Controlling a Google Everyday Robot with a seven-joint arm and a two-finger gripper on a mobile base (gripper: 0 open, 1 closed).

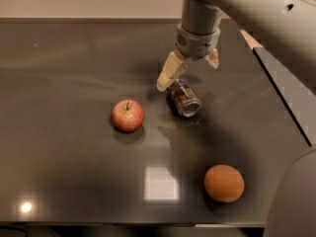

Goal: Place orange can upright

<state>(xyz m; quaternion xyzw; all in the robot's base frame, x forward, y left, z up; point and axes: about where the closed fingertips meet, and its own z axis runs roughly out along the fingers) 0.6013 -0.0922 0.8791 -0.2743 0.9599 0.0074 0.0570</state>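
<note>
The orange can (183, 98) lies on its side on the dark table (74, 73), with its silver end facing the front right. My gripper (188, 76) hangs just above the can's far end, open and holding nothing. One pale finger (167, 73) reaches down beside the can's upper left. The other finger (213, 58) stands higher on the right. The arm comes in from the top right.
A red apple (128, 115) sits to the left of the can. A round orange fruit (224, 182) sits at the front right. The table's right edge runs diagonally near the arm (276, 14). A bright light patch (160, 183) reflects near the front.
</note>
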